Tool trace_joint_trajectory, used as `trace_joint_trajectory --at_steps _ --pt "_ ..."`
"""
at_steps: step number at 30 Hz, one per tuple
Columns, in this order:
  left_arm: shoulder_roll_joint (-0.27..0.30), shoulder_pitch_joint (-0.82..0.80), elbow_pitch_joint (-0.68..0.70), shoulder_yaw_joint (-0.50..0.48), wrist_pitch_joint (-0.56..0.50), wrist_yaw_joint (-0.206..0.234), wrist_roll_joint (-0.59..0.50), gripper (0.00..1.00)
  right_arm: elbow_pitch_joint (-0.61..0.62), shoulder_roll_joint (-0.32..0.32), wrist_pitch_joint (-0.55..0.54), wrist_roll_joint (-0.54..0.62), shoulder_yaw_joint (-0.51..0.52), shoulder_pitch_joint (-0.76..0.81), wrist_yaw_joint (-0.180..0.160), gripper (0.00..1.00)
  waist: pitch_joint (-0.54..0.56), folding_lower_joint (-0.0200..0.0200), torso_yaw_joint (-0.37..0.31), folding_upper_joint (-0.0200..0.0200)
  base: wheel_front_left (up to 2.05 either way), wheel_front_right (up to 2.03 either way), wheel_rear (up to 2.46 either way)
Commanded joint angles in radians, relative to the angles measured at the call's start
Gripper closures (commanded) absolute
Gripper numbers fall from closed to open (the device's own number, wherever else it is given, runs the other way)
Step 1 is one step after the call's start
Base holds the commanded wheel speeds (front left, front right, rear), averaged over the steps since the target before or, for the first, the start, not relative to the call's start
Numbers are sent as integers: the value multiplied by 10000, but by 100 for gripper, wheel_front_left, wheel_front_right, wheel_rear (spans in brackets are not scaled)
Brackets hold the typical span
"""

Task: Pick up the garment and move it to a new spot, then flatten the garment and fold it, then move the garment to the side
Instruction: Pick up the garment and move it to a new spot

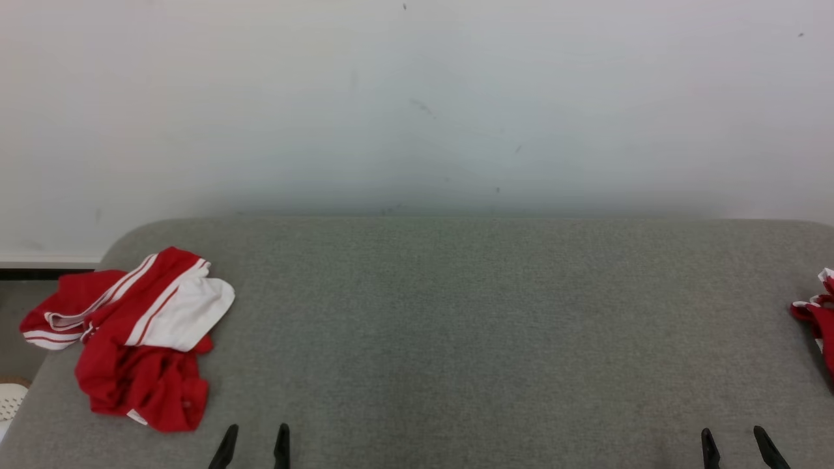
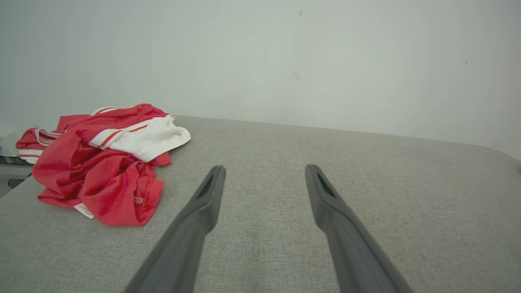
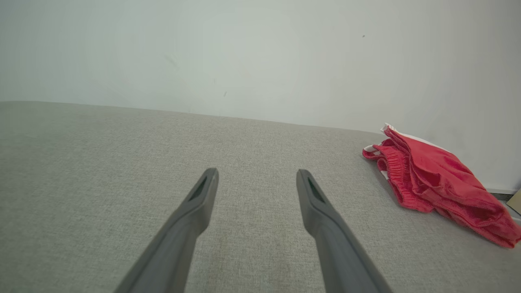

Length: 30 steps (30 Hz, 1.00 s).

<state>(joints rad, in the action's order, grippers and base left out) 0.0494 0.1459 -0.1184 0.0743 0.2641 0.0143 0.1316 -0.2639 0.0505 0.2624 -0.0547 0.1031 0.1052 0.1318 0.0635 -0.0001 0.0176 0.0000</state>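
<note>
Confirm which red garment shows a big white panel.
The crumpled jersey on the left, nearest the left gripper. The shorts at the right end are almost all red.

1. Crumpled red-and-white jersey garment [image 1: 133, 345] [image 2: 101, 175]: lies bunched in a loose, unfolded heap at the left end of the grey fabric-covered surface [image 1: 456, 326].
2. Upper layer: a white panel bordered by red and white stripes, turned over the red body; a striped band extends leftward to the surface's left edge.
3. Small white label [image 2: 83, 210]: shows at the near hem, beside a red fold.
4. Red garment with gathered waistband and white trim [image 1: 822, 319] [image 3: 435, 183]: lies in a compact, layered pile at the far right end, well apart from item 1.
</note>
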Motion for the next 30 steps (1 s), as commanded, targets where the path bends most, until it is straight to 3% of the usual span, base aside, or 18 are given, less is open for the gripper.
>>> trace_joint_trajectory --at_steps 1,19,30 --pt "32 -30 1 3 1 11 36 0 23 9 27 -56 26 104 -24 0 8 1 100 0 0 0 0" --pt "34 288 -2 -171 1 -101 -209 0 -107 12 28 -522 -440 202 -24 0 262 1 2713 0 0 0 0" --pt "33 293 162 -397 1 -46 -53 0 -109 15 27 -569 -653 90 -24 0 44 1 2880 0 0 0 0"
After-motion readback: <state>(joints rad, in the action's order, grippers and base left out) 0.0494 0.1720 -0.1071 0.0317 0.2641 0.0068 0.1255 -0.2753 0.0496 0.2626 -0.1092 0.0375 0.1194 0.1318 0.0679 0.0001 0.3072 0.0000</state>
